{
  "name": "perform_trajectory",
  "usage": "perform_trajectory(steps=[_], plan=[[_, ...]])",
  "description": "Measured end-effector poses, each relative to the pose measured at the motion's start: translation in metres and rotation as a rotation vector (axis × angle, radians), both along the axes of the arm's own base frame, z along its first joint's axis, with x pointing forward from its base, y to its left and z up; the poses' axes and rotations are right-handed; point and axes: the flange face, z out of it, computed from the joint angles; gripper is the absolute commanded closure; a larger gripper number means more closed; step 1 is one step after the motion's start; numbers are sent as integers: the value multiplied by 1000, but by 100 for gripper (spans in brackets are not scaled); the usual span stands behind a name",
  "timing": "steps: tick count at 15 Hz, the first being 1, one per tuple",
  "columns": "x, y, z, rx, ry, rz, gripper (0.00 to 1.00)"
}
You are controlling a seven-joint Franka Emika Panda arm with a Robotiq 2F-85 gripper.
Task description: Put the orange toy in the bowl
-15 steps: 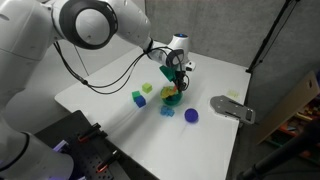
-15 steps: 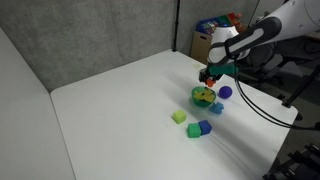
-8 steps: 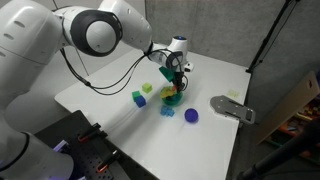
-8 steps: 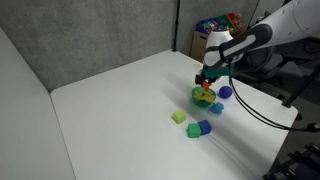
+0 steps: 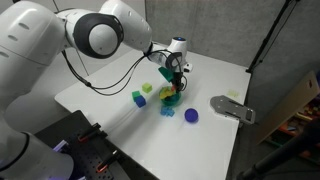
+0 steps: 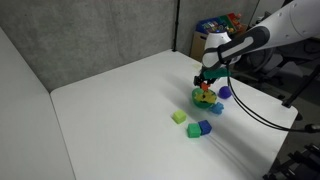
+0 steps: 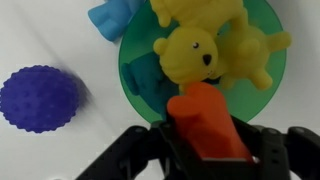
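Gripper (image 7: pixel 208 145) is seen clamped on the orange toy (image 7: pixel 203 112), which is held over the bowl (image 7: pixel 134 68) rim, seemingly just clear of the yellow bear (image 7: pixel 195 55) inside.

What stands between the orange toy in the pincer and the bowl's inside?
A yellow bear-like toy lies in the bowl, filling most of it, just beyond the orange toy held in the pincer. Some green floor shows bare beside it.
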Motion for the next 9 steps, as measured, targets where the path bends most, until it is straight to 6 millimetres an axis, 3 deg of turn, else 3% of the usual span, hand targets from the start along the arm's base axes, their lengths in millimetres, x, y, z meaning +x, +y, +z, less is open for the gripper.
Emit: perform_trajectory(steps=[3, 9], plan=[[-2, 3, -3, 4, 20, 3, 1], [-3, 4, -3, 6, 27, 7, 0]])
